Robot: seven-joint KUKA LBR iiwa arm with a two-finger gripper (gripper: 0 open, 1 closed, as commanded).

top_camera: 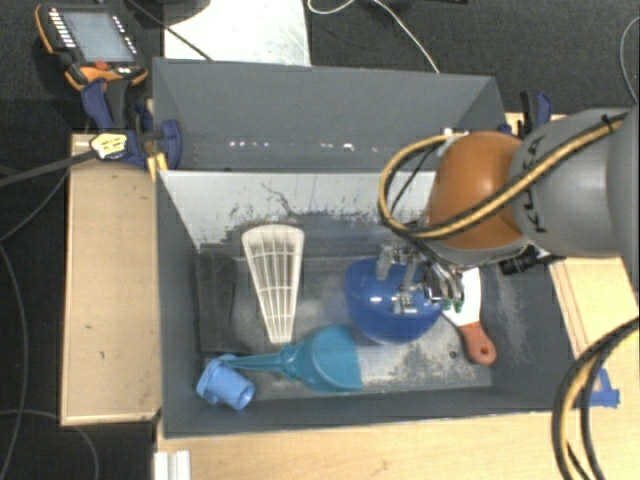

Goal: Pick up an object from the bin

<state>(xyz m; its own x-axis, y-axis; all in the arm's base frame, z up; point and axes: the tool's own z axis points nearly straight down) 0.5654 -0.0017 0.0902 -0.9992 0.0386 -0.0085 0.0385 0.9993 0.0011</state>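
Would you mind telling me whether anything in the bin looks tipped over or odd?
Nothing looks spilled or broken. The light blue funnel lies on its side by the near wall of the bin, and the white ribbed cone lies flat behind it.

The arm (570, 198) reaches in over the bin's (320, 118) right edge, gripper (415, 293) pointing down, low in its right half.

Bin floor (325, 248) behind blue funnel (310, 363) holds the white ribbed cone.
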